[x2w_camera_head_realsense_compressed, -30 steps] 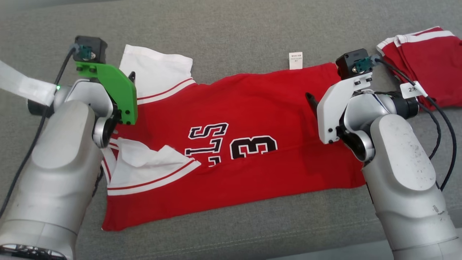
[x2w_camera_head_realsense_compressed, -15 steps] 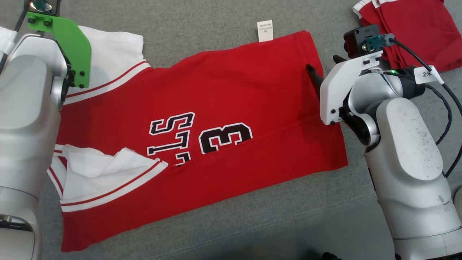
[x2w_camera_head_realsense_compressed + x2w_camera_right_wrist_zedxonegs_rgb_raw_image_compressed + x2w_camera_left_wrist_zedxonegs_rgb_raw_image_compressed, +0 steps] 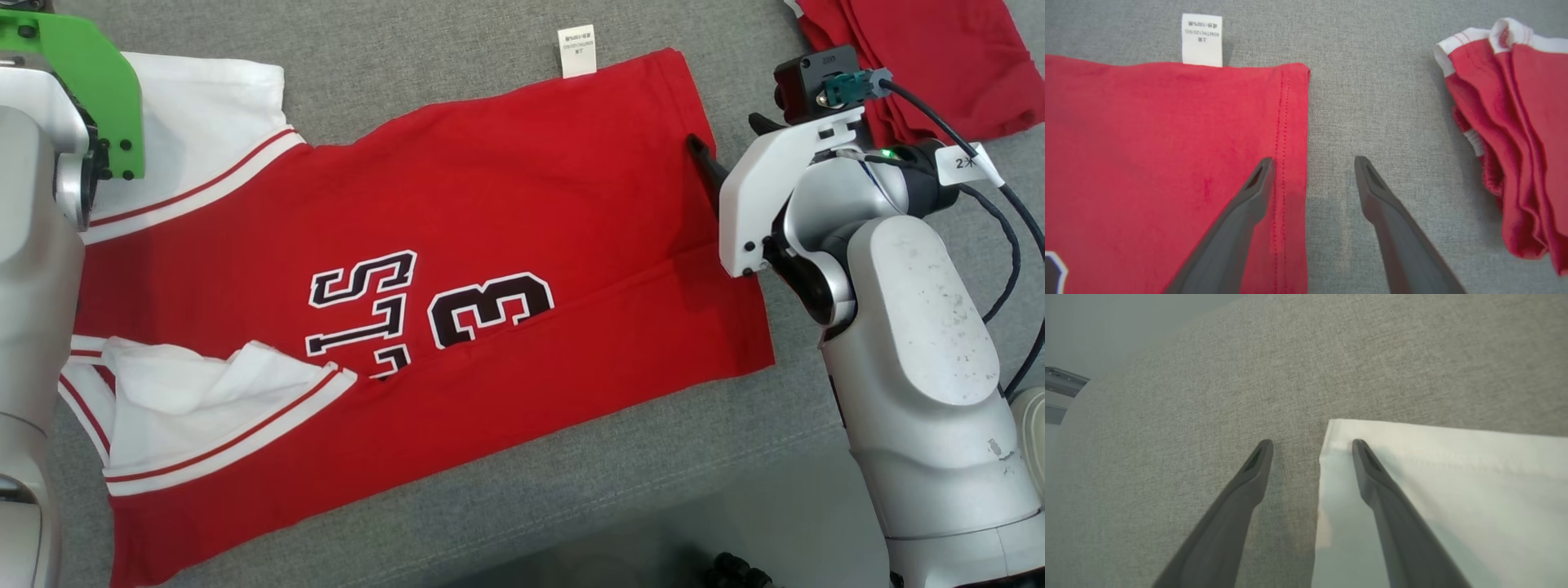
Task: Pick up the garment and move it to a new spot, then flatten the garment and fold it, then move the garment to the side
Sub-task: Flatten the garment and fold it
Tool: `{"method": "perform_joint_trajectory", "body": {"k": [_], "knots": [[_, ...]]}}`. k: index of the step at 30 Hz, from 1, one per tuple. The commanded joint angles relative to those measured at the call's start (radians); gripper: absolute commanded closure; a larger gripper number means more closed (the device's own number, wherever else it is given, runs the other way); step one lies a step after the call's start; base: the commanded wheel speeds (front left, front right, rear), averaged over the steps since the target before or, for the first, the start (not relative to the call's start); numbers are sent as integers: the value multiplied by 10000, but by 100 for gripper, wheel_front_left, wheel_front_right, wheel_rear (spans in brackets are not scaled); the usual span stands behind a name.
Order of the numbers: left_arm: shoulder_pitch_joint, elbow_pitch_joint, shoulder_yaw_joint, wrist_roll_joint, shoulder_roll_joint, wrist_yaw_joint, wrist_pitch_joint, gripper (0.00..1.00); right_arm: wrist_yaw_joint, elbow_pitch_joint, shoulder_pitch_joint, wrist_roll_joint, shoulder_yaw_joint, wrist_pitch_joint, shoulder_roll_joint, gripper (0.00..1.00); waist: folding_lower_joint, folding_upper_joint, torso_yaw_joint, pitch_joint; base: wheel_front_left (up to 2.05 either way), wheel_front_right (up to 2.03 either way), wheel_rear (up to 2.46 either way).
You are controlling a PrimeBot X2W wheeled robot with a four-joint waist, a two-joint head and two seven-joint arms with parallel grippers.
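Light: bright, even, diffuse, from above. Shadows: soft, faint, under right pincer (image 3: 1313,159). Head view: sharp. Left wrist view: hazy, garment (image 3: 1453,490) washed pale, edges blurred.

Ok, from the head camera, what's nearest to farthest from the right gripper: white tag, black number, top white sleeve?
1. White tag, up-left of the right gripper.
2. Black number, middle of the shirt.
3. Top white sleeve, far left.

Grey woven surface (image 3: 457,49), folded red clothes pile (image 3: 914,65) with white trim at far right.
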Motion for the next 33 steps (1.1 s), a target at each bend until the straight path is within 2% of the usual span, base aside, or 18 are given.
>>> {"method": "perform_joint_trajectory", "body": {"k": [1,3,5,6,7,8,10,15,25,33], "knots": [[-63,155,9,-93,108,-86,141,0,-6,-6,26,-94,24,2,-11,0,-1,0,-23,-22,0,0,0],[-139,209,66,-194,95,-144,146,2,-6,-16,56,-78,63,36,-9,0,-1,0,-55,-29,0,0,0],[-185,283,42,-250,48,-203,227,14,-6,-56,86,-90,75,89,-19,0,-1,0,-89,-18,0,0,0],[-202,315,23,-245,19,-210,228,26,-6,-73,93,-93,81,97,-24,0,-1,0,-103,-5,0,0,0],[-210,341,-15,-228,-4,-219,242,51,-6,-98,88,-92,91,137,-25,0,-1,0,-118,9,0,0,0],[-231,363,-51,-196,-13,-209,223,62,-6,-135,86,-108,90,175,-46,0,-1,0,-128,34,0,0,0],[-236,387,-91,-176,-58,-198,119,100,-6,-212,79,-110,70,220,-78,0,-1,0,-129,89,0,0,0],[-294,426,-203,-194,-376,-138,-28,100,-6,-429,-194,51,-139,762,-268,0,-1,0,66,253,0,0,0],[-361,693,-500,-278,-1239,-145,-212,100,-6,-261,-1387,1041,-511,3019,-976,0,-1,0,795,344,0,0,0],[-617,943,-641,-377,-1728,-256,-376,100,-6,719,-2523,929,-698,3587,-1035,0,-1,0,1235,495,0,0,0]]}}
